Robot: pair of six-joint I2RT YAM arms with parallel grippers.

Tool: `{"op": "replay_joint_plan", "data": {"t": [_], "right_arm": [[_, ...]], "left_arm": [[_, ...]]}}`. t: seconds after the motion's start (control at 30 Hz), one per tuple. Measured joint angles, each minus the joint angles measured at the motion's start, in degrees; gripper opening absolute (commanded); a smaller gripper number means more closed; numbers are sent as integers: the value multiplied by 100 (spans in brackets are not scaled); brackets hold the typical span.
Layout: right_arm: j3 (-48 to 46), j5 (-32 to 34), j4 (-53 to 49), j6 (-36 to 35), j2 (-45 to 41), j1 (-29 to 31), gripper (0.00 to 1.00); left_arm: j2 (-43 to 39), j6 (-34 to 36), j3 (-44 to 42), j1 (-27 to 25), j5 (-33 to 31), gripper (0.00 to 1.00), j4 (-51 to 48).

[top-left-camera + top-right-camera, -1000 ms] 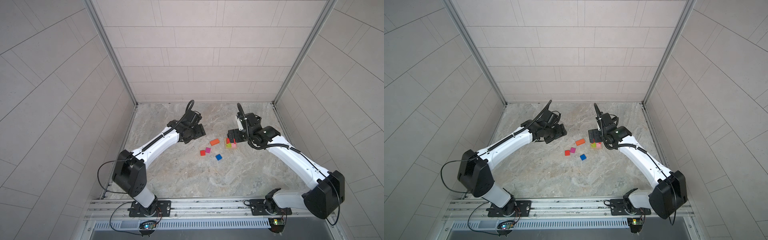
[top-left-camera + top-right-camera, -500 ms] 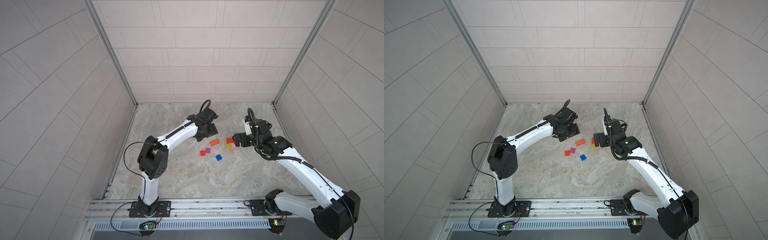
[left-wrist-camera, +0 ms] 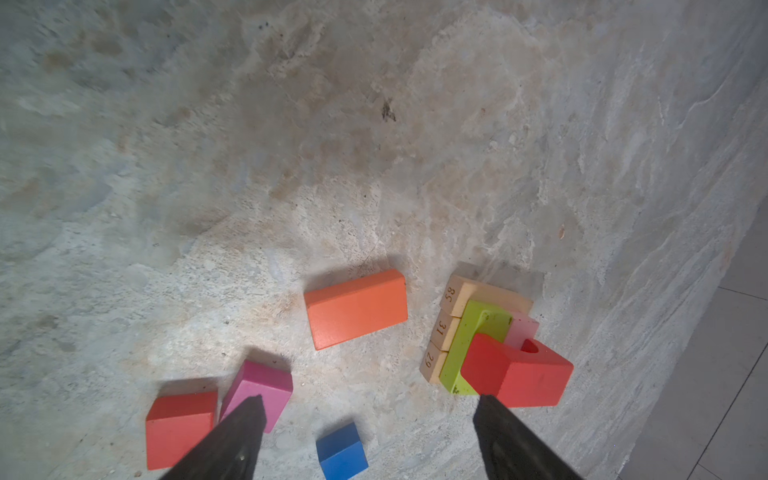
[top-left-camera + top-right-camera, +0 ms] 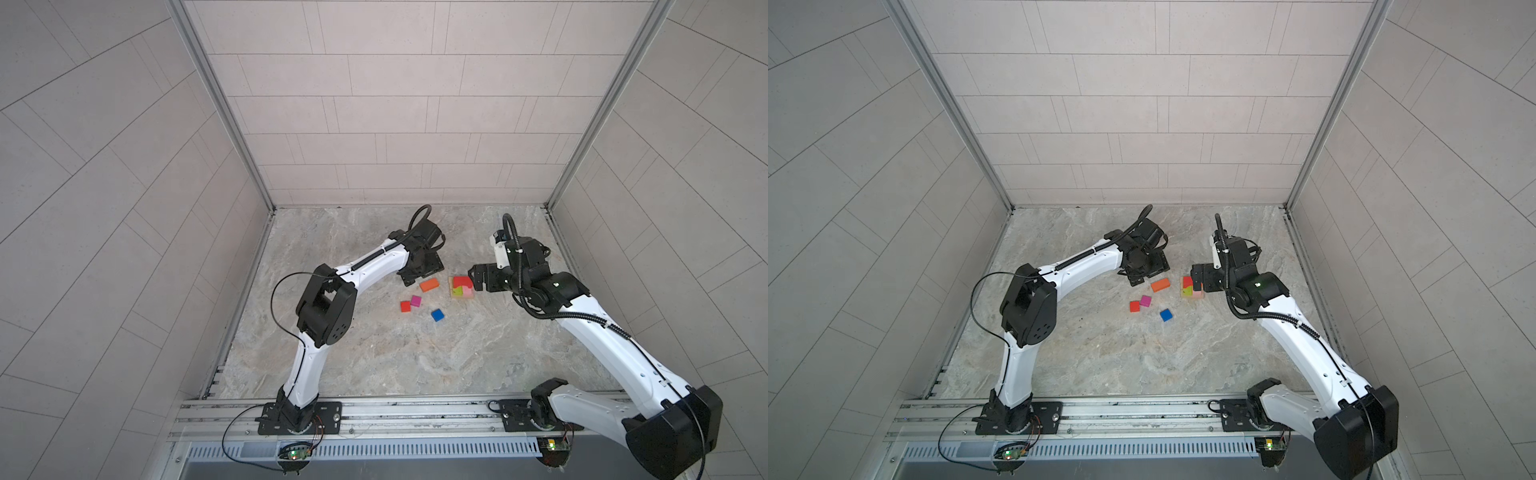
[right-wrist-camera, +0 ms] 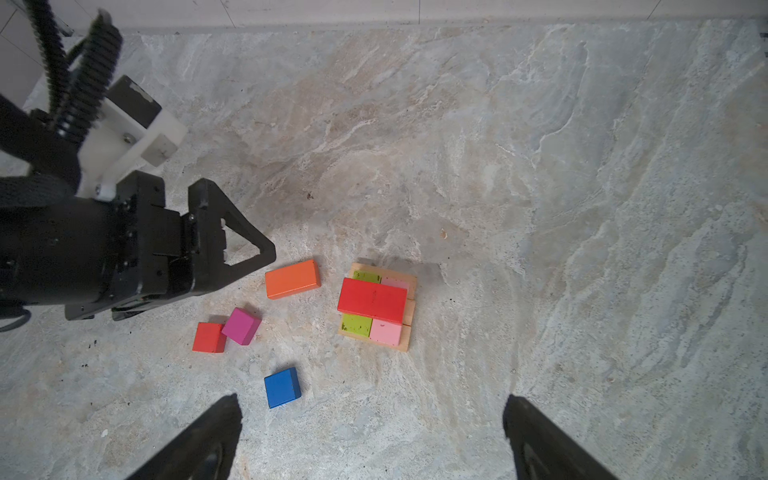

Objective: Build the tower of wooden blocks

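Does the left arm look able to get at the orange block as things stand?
Probably yes. The left gripper hangs open and empty close beside the orange block, which lies flat with bare table around it and nothing on top.

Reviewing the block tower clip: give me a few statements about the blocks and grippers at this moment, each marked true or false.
1. The red notched piece tops the wood block tower. True.
2. The orange oblong lies on the tower. False: it lies on the table beside it.
3. The blue cube touches the red cube. False: it sits apart; the magenta cube adjoins the red cube.
4. The left gripper and right gripper are open and empty. True.
5. Tan bars form the tower's base. True.
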Motion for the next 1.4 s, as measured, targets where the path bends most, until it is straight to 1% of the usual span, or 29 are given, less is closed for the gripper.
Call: {"op": "replay_joint_plan", "data": {"t": [0.17, 0.6, 0.93, 1.4], "right_arm": [[-17, -76, 4, 17, -31, -63, 99], [-57, -210, 31, 50, -44, -151, 99], [-138, -317, 98, 61, -44, -229, 98], [-214, -448, 166, 79, -70, -308, 98]], "left_arm": [[369, 120, 352, -57, 20, 86, -175], [1141, 669, 1202, -90, -168, 85, -855], [1279, 682, 1228, -90, -249, 86, -920], [1405, 492, 1233, -90, -271, 85, -841]]}}
